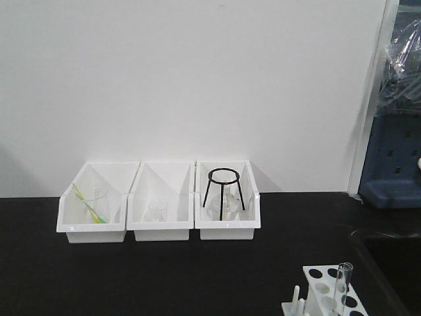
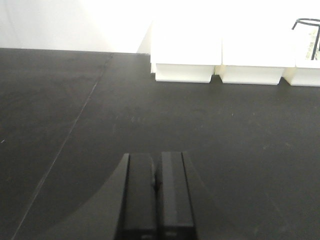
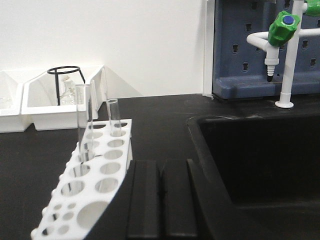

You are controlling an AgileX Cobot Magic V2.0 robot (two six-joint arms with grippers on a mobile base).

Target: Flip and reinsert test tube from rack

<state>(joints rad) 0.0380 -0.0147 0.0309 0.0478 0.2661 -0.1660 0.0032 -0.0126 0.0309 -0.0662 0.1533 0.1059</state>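
Observation:
The white rack (image 3: 102, 170) stands just left of my right gripper (image 3: 160, 163), which is shut with nothing between its fingers. Two clear test tubes stand upright in the rack's holes, a taller one (image 3: 83, 117) nearer the pegged side and another (image 3: 114, 117) behind it. In the front view the rack (image 1: 322, 289) sits at the bottom right with one test tube (image 1: 343, 282) showing. My left gripper (image 2: 157, 158) hovers low over the bare black table, shut and empty, far from the rack.
Three white bins (image 1: 160, 227) line the back wall; one holds a beaker with a yellow-green stick (image 1: 89, 203), another a black wire tripod (image 1: 225, 187) over glassware. A deep black sink (image 3: 260, 160) lies right of the right gripper, with a green-capped tap (image 3: 282, 27) behind.

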